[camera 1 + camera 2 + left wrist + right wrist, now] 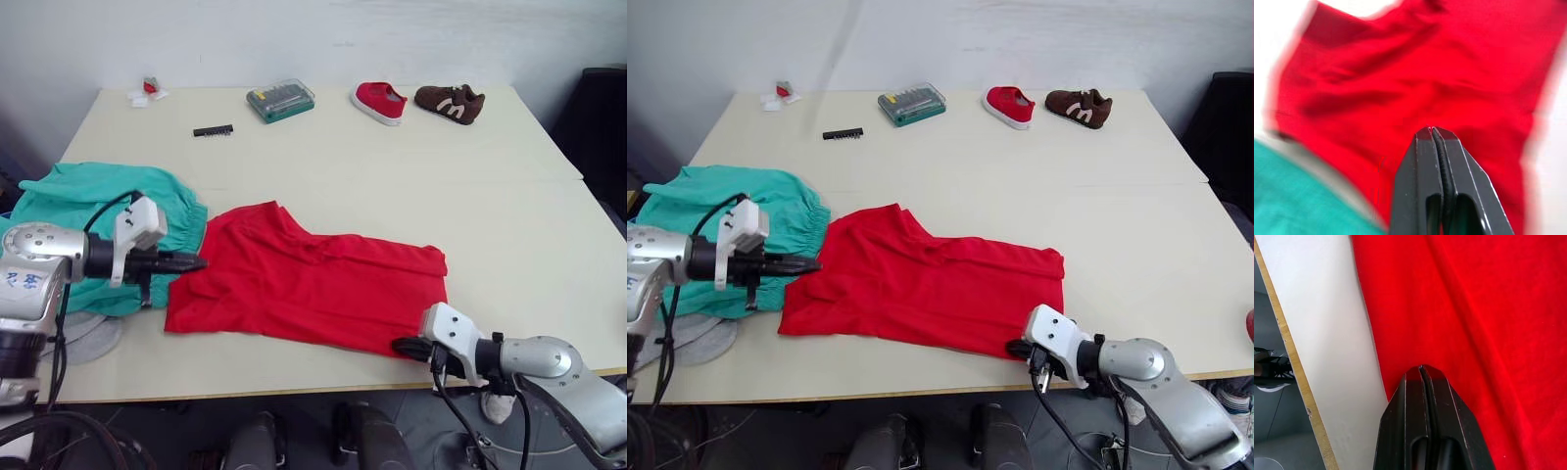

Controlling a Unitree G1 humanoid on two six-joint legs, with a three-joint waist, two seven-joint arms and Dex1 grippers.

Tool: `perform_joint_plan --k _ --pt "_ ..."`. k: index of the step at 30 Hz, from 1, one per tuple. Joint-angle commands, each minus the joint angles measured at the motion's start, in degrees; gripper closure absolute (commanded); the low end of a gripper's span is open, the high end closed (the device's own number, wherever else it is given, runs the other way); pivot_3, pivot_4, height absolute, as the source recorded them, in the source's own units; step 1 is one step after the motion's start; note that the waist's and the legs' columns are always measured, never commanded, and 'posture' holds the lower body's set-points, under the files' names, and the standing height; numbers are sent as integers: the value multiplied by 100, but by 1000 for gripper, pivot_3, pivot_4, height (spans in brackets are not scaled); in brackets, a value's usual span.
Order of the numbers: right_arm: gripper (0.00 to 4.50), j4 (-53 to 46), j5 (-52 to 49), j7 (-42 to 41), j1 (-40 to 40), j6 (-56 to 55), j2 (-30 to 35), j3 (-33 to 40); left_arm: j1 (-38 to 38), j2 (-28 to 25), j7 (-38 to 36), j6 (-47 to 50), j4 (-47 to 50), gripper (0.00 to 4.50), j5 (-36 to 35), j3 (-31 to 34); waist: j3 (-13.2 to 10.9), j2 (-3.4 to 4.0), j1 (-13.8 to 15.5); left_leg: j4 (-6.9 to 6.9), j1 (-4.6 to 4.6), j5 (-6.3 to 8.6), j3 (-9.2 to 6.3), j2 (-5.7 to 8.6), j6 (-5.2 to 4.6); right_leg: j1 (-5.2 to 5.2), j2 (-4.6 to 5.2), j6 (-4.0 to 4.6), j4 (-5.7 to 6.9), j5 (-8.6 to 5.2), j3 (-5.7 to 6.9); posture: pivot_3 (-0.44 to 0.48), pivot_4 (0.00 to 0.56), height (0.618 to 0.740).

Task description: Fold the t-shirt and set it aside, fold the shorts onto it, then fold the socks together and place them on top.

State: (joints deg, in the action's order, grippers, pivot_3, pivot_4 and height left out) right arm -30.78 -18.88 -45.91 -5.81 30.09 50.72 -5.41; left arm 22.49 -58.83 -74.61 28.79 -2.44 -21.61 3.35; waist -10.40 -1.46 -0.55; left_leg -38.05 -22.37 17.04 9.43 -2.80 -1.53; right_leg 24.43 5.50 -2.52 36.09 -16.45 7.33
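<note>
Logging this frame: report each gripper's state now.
Left gripper: shut, empty, over the t-shirt.
Right gripper: shut, empty, at the t-shirt's near edge.

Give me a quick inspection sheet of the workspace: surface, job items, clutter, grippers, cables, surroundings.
Surface: cream table, bare at the right.
Job's things: t-shirt spread near the front edge, partly folded; shorts bunched at the left; socks beneath the shorts' front edge.
Clutter: red shoe, brown shoe, bit case, black strip, small packet along the far edge.
Grippers: left gripper at the t-shirt's left edge, jaws shut; right gripper at its front right corner, jaws shut.
Cables: black cable looping over the left arm.
Surroundings: pale wall behind.
</note>
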Motion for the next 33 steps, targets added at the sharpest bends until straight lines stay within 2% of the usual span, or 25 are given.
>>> perform_joint_plan --k 1,6,10,15,20,24,29,31,33 --pt "4500 279 220 41 -139 52 -50 -113 -283 -186 -119 -23 301 4462 108 -121 -1 1 31 0 1 14 1 0 22 0 0 3 -5 2 -2 0 150 740" --pt "4500 353 248 10 -161 -37 -62 -135 -277 23 58 -220 116 4462 484 -536 0 0 61 3 5 19 -4 -5 2 3 2 30 -14 0 -6 0 150 740" --pt "4500 387 297 -11 -187 -117 -72 -153 -29 177 594 -961 -690 4462 1420 -991 0 0 55 12 5 19 -3 -4 2 4 5 40 -10 -4 -9 0 150 740" --pt "4500 413 316 11 -259 -175 -86 -117 -271 -243 334 -1317 -1151 4462 1546 -883 6 7 16 18 13 18 -2 -6 7 4 4 36 -2 -2 -5 0 150 740" --pt "4500 380 362 67 -375 -216 -54 -49 -185 -476 526 -1797 -1722 4462 1736 -729 22 31 43 35 23 18 -1 -6 11 3 4 41 -4 -5 -4 0 150 740" --pt "4500 239 285 70 -464 -201 -48 86 304 -308 164 -1263 -1688 4462 1130 -436 26 32 68 34 19 15 -2 -5 7 3 4 41 -5 -5 -2 0 150 740" --pt "4500 -105 -1 12 -559 -37 -24 442 522 -198 -612 -24 -810 4462 -1 -170 26 29 87 29 -2 16 -4 -1 3 10 6 28 -11 2 3 0 150 740" --pt "4500 -173 -97 -15 -525 39 -36 528 621 -38 -549 263 -437 4462 -138 -266 25 31 81 23 -4 1 -3 0 -5 9 6 20 -11 -2 3 0 150 740" --pt "4500 -206 -144 -30 -470 128 -44 546 705 218 -344 145 -218 4462 50 -508 25 31 79 23 -4 3 -3 4 -5 8 6 11 -10 -7 1 0 150 740"
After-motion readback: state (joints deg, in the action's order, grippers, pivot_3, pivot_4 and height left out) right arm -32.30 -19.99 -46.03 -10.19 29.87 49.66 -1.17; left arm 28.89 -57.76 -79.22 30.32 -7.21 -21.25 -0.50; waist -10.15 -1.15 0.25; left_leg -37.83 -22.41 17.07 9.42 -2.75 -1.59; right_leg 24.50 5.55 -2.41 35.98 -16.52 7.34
